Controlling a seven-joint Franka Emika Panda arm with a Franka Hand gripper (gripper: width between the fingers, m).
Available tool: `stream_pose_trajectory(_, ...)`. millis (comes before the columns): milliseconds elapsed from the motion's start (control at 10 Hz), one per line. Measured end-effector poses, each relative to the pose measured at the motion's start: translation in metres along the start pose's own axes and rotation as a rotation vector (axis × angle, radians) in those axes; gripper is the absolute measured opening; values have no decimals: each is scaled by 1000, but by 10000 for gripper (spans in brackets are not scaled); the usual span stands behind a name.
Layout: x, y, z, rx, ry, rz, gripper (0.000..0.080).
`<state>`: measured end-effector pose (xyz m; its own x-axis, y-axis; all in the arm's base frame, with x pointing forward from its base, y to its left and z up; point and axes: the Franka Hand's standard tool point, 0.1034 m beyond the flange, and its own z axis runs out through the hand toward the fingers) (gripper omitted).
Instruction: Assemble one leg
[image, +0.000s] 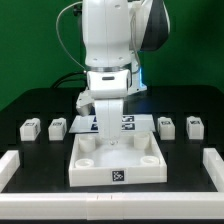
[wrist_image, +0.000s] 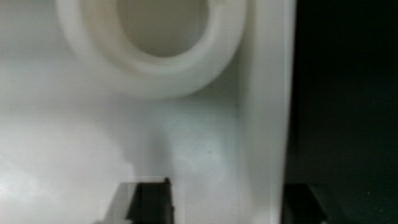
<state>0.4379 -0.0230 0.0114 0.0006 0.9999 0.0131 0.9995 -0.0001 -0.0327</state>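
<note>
The black desk carries everything. The arm stands at its far edge and reaches down over the middle. The large white tray-like piece lies near the front edge, midway between the two side edges. The marker board is just behind it. Two white bars lie at the front corners.

The four legs are on the desk, none taken up: two toward the side edge on the exterior view's left and two toward the opposite edge.

The hand is low at the far rim of the tray-like piece. In the wrist view a round socket and the white wall fill the picture. The hand is apart, not clamped on the rim.

I judge that the work is at the tray-like piece and no leg is started. The next move calls for closing on the rim, then dragging the tray-like piece toward the front edge and the exterior view's right. There is open desk between the tray-like piece and each pair, but in each pair the legs lie near to each other.
</note>
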Motion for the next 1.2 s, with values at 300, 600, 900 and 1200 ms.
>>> stream_pose_trajectory(300,0,1,0,-4,0,1,58)
stream_pose_trajectory(600,0,1,0,-4,0,1,58)
stream_pose_trajectory(900,3,3,-1,-10,1,-8,58)
stream_pose_trajectory(1200,35,36,-2,-34,25,-19,58)
